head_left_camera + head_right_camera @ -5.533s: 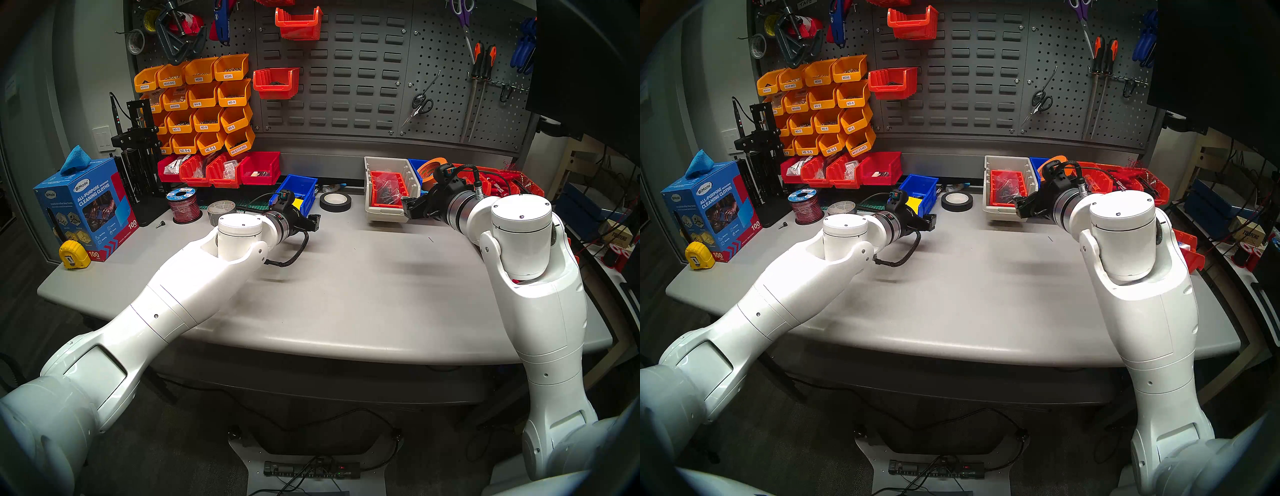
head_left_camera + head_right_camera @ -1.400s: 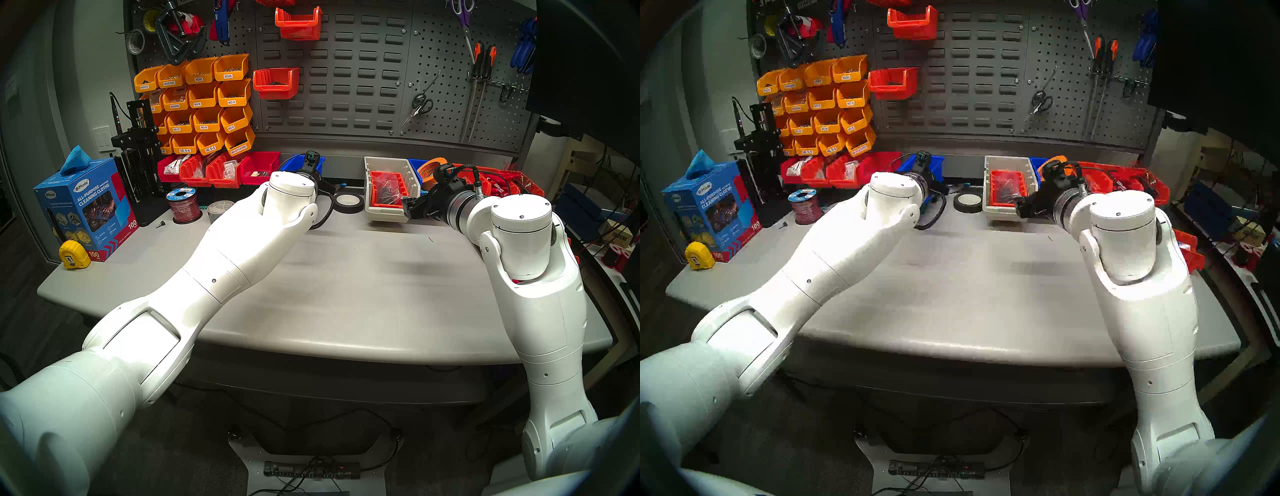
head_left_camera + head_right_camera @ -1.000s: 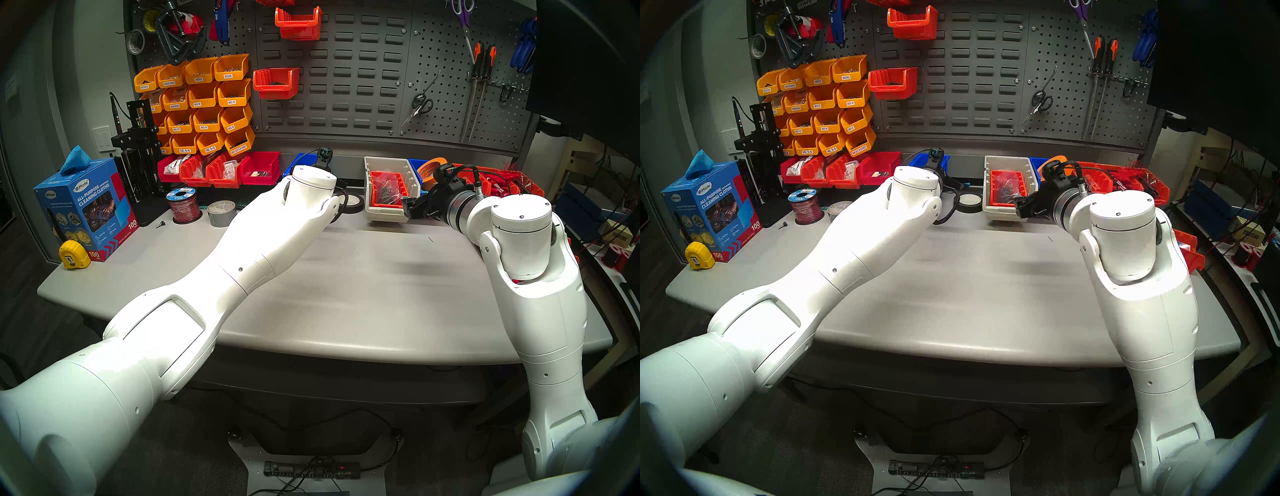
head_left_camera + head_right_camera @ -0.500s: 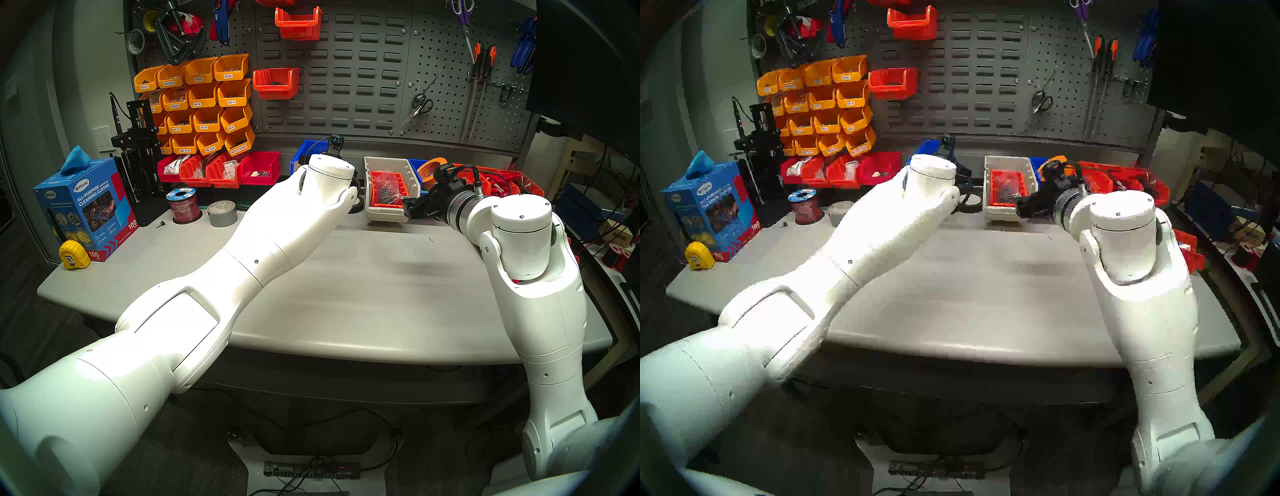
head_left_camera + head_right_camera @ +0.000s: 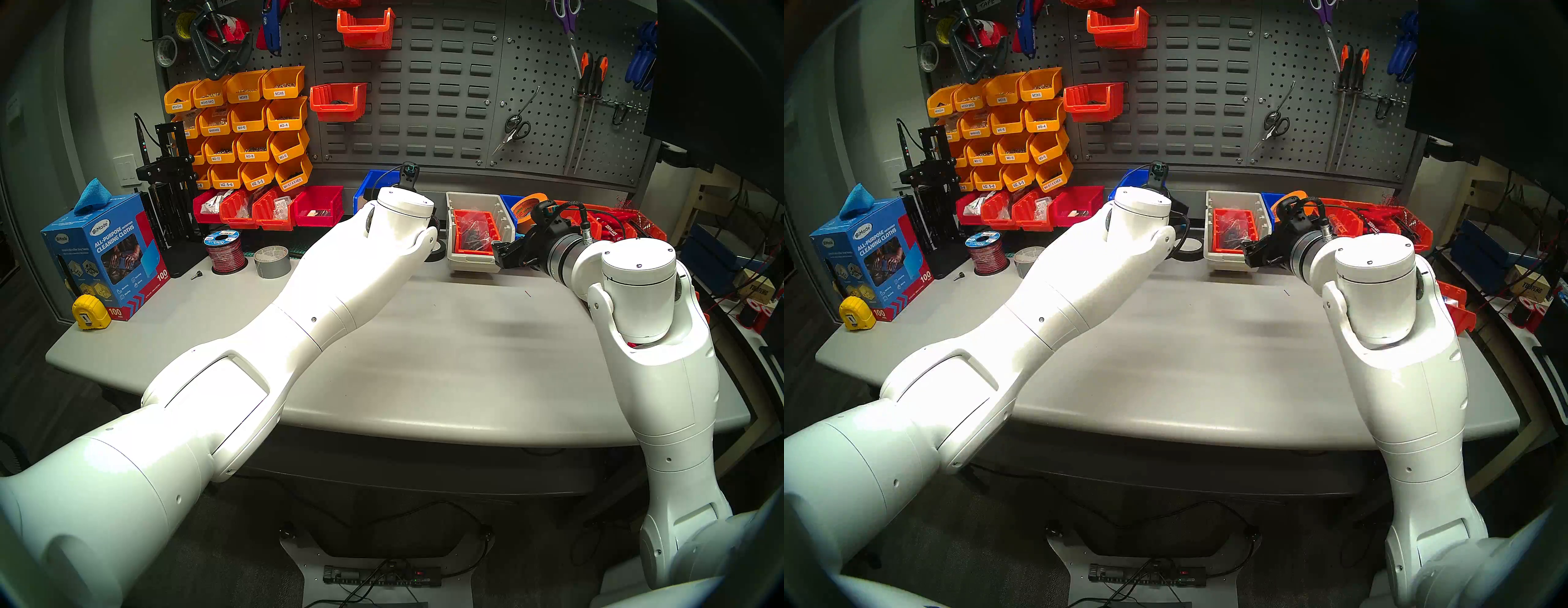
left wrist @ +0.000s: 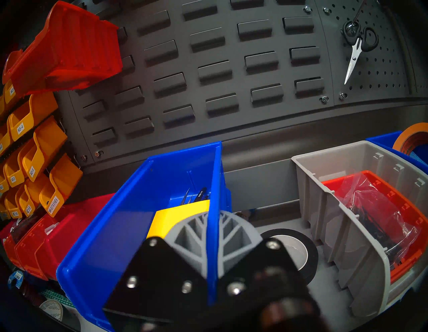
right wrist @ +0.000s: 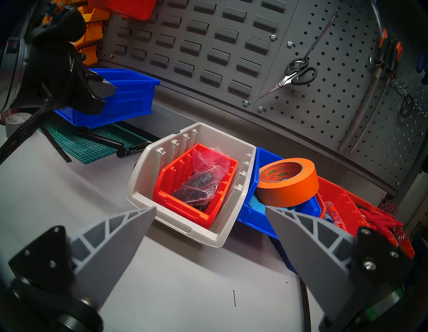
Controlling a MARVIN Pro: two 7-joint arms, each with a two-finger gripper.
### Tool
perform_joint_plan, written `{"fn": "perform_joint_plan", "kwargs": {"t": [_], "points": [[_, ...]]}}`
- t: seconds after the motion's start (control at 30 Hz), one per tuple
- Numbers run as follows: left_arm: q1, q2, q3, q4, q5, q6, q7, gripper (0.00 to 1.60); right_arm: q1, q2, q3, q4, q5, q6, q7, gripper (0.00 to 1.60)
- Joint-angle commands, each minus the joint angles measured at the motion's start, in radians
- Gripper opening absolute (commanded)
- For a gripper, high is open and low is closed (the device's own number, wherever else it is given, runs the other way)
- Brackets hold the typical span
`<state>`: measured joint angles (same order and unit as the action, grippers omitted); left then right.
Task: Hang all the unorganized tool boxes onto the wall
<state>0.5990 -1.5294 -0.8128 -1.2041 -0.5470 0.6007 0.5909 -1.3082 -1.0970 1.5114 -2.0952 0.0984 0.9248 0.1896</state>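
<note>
My left gripper (image 6: 213, 222) is shut on the right side wall of a bright blue tool box (image 6: 139, 220), one finger inside and one outside. The box hangs just above the green mat, low in front of the wall (image 5: 424, 85) of louvre slots, and holds a yellow block and thin tools. From the right wrist the same blue box (image 7: 125, 97) shows clear of the table. My right gripper (image 7: 209, 209) stands open just in front of the beige tool box (image 7: 143, 185), touching nothing. A second blue tool box (image 7: 250, 208) sits beside the beige one with orange tape in it.
Two orange-red bins (image 5: 365, 27) (image 5: 337, 102) hang at the panel's upper left, beside yellow labelled bins (image 5: 246, 127). A row of red bins (image 5: 271, 208) stands below them. A black tape roll (image 6: 291, 250) lies between the held box and the beige one. Scissors (image 5: 515, 127) hang on the pegboard.
My left arm has carried the blue box up off the table, back and to the right, to the foot of the louvre panel, then nearly stopped. The right arm has not moved.
</note>
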Motion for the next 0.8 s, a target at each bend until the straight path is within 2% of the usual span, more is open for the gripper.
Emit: {"fn": "perform_joint_plan", "kwargs": {"t": [0.0, 0.43, 0.77], "points": [[-0.047, 0.004, -0.008, -0.001, 0.011, -0.014, -0.012, 0.0, 0.012, -0.002, 0.002, -0.01, 0.003, -0.002, 0.002, 1.6], [-0.048, 0.003, -0.005, 0.03, 0.02, -0.023, -0.03, 0.0, 0.012, -0.002, 0.002, -0.01, 0.003, -0.002, 0.002, 1.6], [-0.075, -0.007, -0.004, 0.1, 0.03, -0.042, -0.055, 0.0, 0.012, -0.002, 0.002, -0.01, 0.002, -0.003, 0.002, 1.6]]}}
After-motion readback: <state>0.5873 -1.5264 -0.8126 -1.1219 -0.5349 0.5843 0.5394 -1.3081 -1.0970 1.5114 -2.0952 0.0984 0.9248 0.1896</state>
